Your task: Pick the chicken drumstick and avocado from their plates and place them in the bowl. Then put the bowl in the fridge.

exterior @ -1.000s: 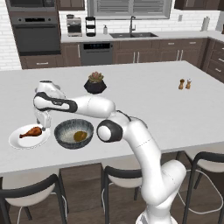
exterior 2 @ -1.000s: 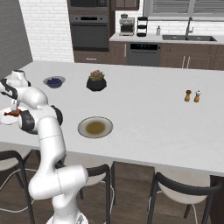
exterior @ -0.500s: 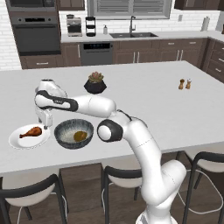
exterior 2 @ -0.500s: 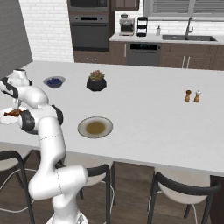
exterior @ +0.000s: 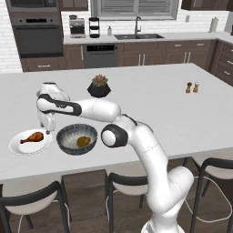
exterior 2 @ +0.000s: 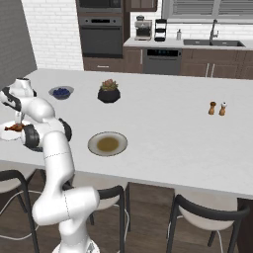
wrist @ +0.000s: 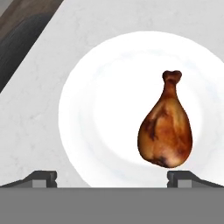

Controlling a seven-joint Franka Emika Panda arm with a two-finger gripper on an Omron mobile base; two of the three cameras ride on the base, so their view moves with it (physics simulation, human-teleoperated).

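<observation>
Hovering wide open, the gripper [wrist: 111, 177] sits over the white plate [wrist: 100, 113]; the chicken drumstick [wrist: 165, 129] lies right of centre (off-line), so descending could clip it.

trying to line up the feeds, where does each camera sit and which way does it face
Left base view: behind the arm's left, facing the counter; arm rises lower right, end effector open over the white plate.
Right base view: behind its right; arm lower left.
Hand view: looks down between the fingertips at the drumstick.
Both base views share the plant pot and shakers.
</observation>
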